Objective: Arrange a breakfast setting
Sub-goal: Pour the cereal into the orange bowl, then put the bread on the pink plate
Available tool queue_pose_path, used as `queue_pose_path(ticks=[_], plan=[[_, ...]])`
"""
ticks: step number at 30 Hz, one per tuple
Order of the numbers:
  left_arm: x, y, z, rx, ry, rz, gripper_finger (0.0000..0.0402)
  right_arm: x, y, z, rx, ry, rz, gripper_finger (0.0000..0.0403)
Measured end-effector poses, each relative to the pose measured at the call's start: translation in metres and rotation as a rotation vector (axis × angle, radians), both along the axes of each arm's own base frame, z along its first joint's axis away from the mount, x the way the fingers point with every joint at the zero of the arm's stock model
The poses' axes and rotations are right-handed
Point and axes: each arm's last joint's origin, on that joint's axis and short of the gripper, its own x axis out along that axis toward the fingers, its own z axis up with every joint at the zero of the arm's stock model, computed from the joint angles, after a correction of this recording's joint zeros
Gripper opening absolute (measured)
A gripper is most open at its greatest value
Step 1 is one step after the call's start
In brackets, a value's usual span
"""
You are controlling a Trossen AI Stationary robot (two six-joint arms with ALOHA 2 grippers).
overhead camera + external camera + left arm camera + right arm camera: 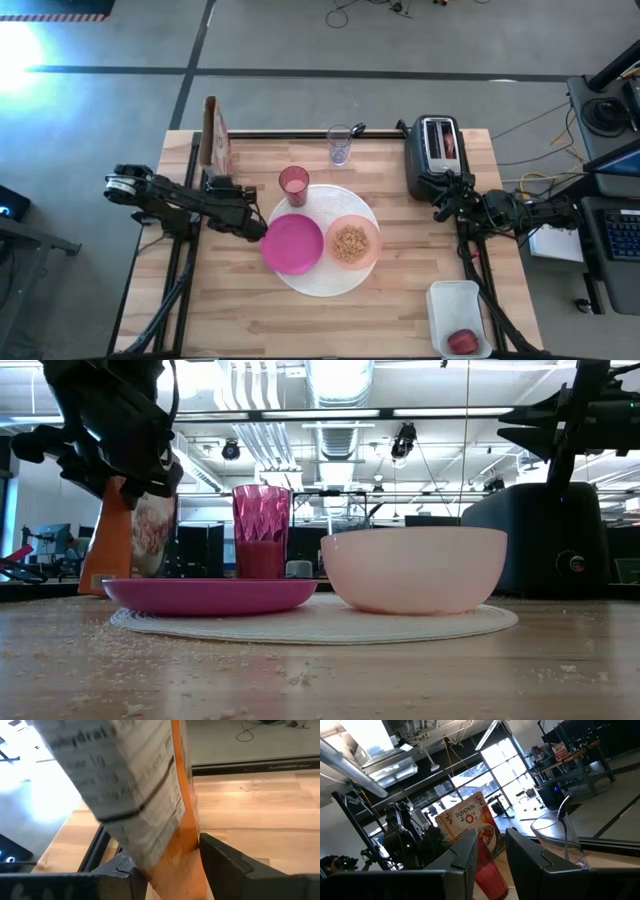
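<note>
Left gripper (213,172) is sitting near the table's (400,290) back-left corner, fingers loosely around the cereal box (215,135). Right gripper (442,195), slightly parted, empty, is hovering by the toaster (434,150). White placemat (320,280) is mid-table holding the magenta plate (292,244) and peach bowl (352,242).

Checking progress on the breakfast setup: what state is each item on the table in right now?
Peach bowl: holds cereal, on the white placemat.
Magenta plate: empty, on the placemat.
Pink tumbler: upright, partly filled.
Clear cup: upright.
Cereal box: upright at the table's edge.
Toaster: something in its slot.
White tub: holds a red fruit.
</note>
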Motion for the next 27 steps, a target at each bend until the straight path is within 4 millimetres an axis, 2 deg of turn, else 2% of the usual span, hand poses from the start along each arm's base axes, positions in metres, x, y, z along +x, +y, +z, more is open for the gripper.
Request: queue_pose_path(ticks=[5, 16, 22, 27], plan=[[-0.001, -0.001, 0.000, -0.019, -0.004, 0.017, 0.0157, 0.000, 0.000, 0.000, 0.000, 0.000, 0.000, 0.0091], [0.000, -0.011, 0.002, -0.111, -0.008, 0.042, 0.0246, 0.000, 0.000, 0.000, 0.000, 0.000, 0.000, 0.0091], [0.006, -0.020, 0.010, -0.183, -0.036, 0.047, 0.0254, 0.000, 0.000, 0.000, 0.000, 0.000, 0.000, 0.0091], [0.012, -0.034, 0.025, -0.268, -0.078, 0.003, 0.0254, 0.000, 0.000, 0.000, 0.000, 0.000, 0.000, 0.0091]])
